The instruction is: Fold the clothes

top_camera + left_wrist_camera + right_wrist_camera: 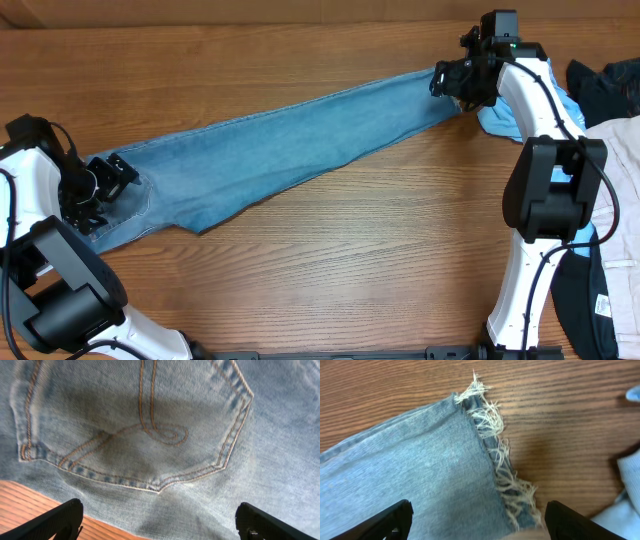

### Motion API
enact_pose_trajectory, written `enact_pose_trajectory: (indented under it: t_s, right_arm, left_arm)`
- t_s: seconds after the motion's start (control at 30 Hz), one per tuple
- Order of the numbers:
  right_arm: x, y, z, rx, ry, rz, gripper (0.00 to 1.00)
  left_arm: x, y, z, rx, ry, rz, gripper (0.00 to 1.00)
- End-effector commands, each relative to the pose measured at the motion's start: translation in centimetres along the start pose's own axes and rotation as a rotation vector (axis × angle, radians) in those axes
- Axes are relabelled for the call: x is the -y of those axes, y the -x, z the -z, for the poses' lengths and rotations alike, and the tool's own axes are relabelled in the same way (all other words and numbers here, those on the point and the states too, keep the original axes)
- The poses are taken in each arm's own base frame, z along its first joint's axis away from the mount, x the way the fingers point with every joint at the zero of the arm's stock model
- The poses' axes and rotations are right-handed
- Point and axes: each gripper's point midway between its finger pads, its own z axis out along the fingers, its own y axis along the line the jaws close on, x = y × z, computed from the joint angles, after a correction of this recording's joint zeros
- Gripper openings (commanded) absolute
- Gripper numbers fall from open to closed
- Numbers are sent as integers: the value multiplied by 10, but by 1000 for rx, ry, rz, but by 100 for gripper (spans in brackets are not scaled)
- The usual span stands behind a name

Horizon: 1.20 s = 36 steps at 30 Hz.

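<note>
The light-blue jeans (290, 140) lie stretched flat across the wooden table, waist at the left, legs running to the upper right. My left gripper (100, 190) is open above the waist end; the left wrist view shows a stitched back pocket (135, 425) under its fingers (160, 520). My right gripper (455, 82) is open over the leg end; the right wrist view shows the frayed hem (492, 455) between its spread fingers (477, 520). Neither gripper holds cloth.
More garments are piled at the right edge: a dark one (608, 85), a pale pink one (620, 190) and a light-blue one (500, 118) under the right arm. Its corner shows in the right wrist view (627, 485).
</note>
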Motion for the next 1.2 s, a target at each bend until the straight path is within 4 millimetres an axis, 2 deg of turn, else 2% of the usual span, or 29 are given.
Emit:
enact_pose_trajectory:
  t_s: [0.0, 0.23, 0.3, 0.37, 0.4, 0.43, 0.5, 0.6, 0.67, 0.83, 1.0, 1.13, 1.17]
  right_arm:
    - [8, -13, -27, -50, -2, -1, 88]
    - [18, -30, -56, -109, -9, -17, 87]
    - [18, -34, -59, -120, -7, -18, 72]
    - [18, -36, -58, -128, -9, -20, 41]
    - [19, -37, -58, -135, -12, -21, 30]
    - [21, -39, -58, -142, -22, -23, 25]
    - [29, -45, -55, -168, -58, -31, 4]
    - [47, -52, -48, -200, -137, -51, 4]
    - [64, -51, -34, -202, -216, -91, 4]
    - [108, -40, 29, -145, -399, -230, 4]
    - [139, -31, 91, -79, -428, -311, 4]
    - [163, -36, 136, -51, -445, -370, 4]
    - [164, -37, 142, -51, -442, -361, 4]
  left_arm:
    - [9, -2, 0, -15, -24, -32, 100]
    - [7, -7, 0, -36, -17, -30, 100]
    - [7, -8, 0, -37, -16, -30, 100]
    - [7, -7, 0, -36, -16, -30, 100]
    - [7, -7, 0, -36, -16, -30, 100]
    - [7, -8, 0, -36, -16, -30, 100]
    - [7, -7, 0, -36, -16, -30, 100]
    - [7, -7, 0, -36, -17, -30, 100]
    - [7, -7, 0, -35, -17, -30, 100]
    - [8, -8, 0, -37, -20, -30, 100]
    - [9, -10, 0, -45, -22, -34, 100]
    - [5, -20, 1, -88, -6, -24, 100]
    - [5, -22, 1, -94, -4, -23, 100]
